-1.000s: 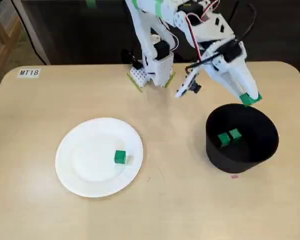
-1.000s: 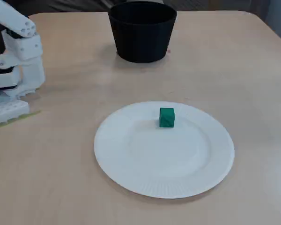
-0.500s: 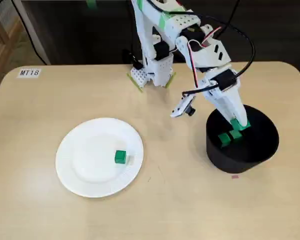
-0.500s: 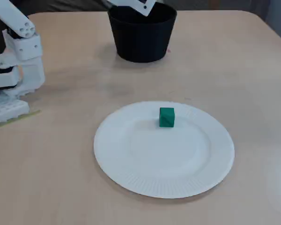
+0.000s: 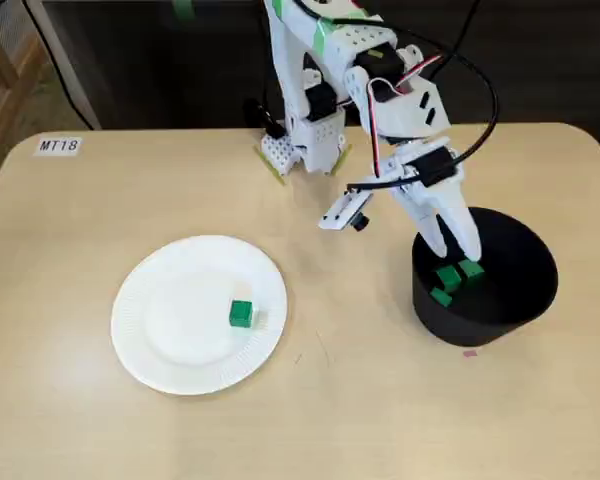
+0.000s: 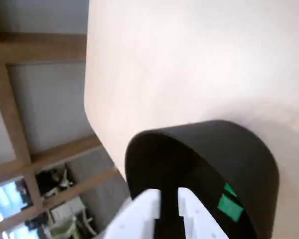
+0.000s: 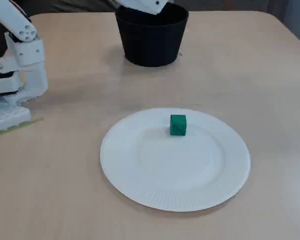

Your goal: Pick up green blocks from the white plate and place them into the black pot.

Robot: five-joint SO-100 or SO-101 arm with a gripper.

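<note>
hanging down inside the black pot (image 5: 528, 292), the hand (image 5: 463, 258) has its fingers slightly spread, with nothing between them in the wrist view. green blocks (image 5: 448, 279) lie in the pot; another green block (image 5: 240, 314) sits on the white plate (image 5: 145, 295) on the tabletop (image 5: 380, 410).

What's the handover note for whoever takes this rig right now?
Pincer: down inside the black pot, fingers slightly parted, nothing between them in the wrist view.
In the pot: green blocks, at least two; the exact count is hard to tell beside the arm.
White plate: one remaining block sits on it.
Left: lift clear of the pot, fetch that block, drop it in.
</note>
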